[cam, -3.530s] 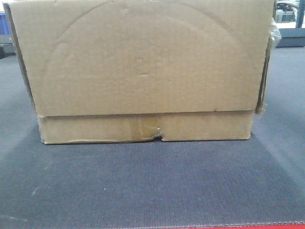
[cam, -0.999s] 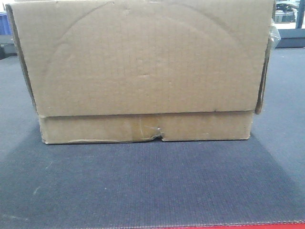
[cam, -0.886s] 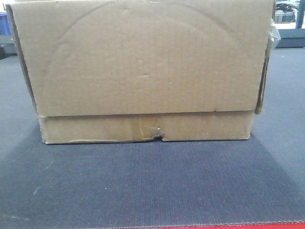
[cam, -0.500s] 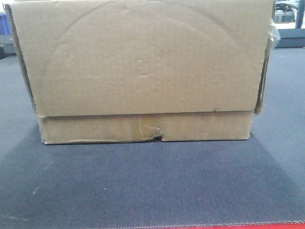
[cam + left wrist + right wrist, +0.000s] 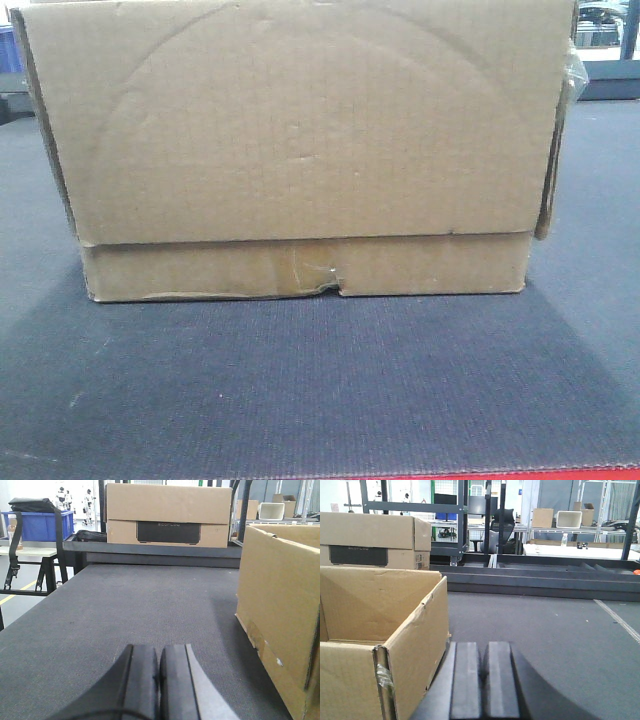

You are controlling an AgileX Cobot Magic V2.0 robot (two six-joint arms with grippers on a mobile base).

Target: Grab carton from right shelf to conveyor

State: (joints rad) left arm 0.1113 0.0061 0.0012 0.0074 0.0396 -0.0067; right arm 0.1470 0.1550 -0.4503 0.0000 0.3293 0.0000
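The carton [image 5: 300, 150] is a wide brown box that fills the front view. It rests on the dark woven conveyor [image 5: 320, 390], its taped, torn seam facing me. My left gripper [image 5: 159, 652] hovers low over the conveyor [image 5: 125, 610], shut with nothing in it, and the carton [image 5: 280, 610] stands apart to its right. My right gripper [image 5: 485, 647] is also shut and holds nothing. It sits just beside the right wall of the open-topped carton [image 5: 380, 630]. The right shelf is out of view.
A thin red strip [image 5: 500, 473] marks the belt's near edge. A second closed cardboard box [image 5: 167, 515] with a black label stands at the belt's far end. A blue bin [image 5: 42, 525] sits on a stand at the left. Racks and tables [image 5: 580, 550] stand behind.
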